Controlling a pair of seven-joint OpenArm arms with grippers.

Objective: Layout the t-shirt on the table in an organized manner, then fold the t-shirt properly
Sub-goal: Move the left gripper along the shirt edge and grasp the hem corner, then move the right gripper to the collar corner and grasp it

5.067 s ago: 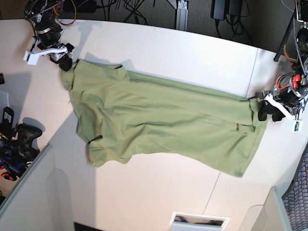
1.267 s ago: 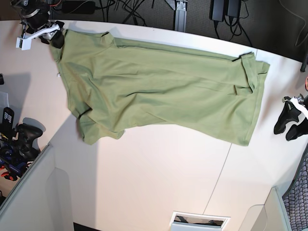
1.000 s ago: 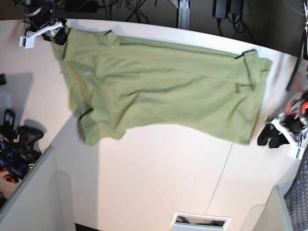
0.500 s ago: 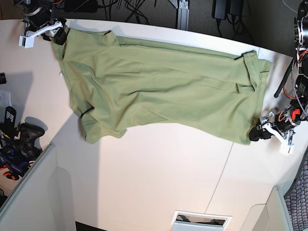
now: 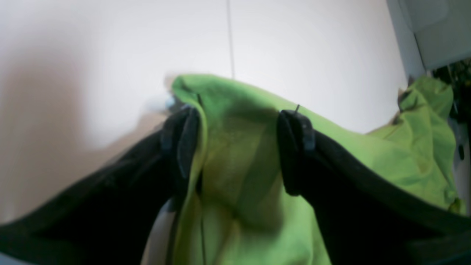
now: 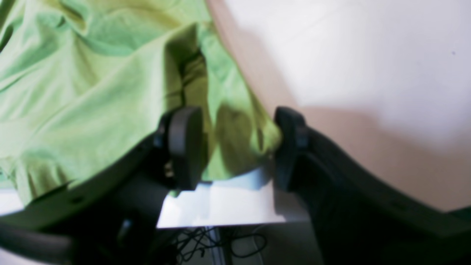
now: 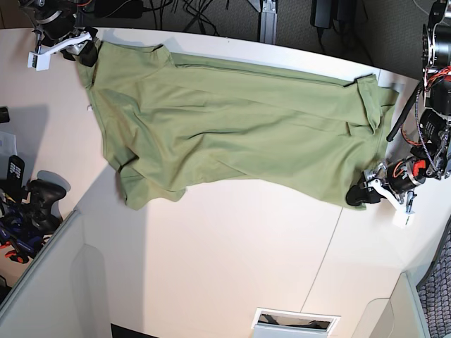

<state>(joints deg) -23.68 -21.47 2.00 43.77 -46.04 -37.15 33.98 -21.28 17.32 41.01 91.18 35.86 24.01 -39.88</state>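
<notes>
The olive-green t-shirt [image 7: 232,141] lies spread across the white table [image 7: 232,260], collar end at the far left and hem at the right. My right gripper [image 7: 81,51] is at the shirt's top-left corner by the table's back edge. In the right wrist view it [image 6: 237,147] stands open, its fingers straddling a bunched corner of the cloth [image 6: 73,92]. My left gripper [image 7: 363,193] is at the hem's lower right corner. In the left wrist view it [image 5: 239,147] is open, with a fold of the shirt [image 5: 239,191] between the fingers.
A thin dark seam [image 7: 320,260] crosses the table at the right. Black devices [image 7: 28,204] and a grey panel [image 7: 42,282] sit at the left. Cables [image 7: 197,10] run behind the back edge. A white-framed slot [image 7: 292,322] is at the front.
My left gripper has moved in from the table's right side to the shirt's lower hem corner, and now straddles it. The right gripper and the shirt have shifted toward the back edge.
</notes>
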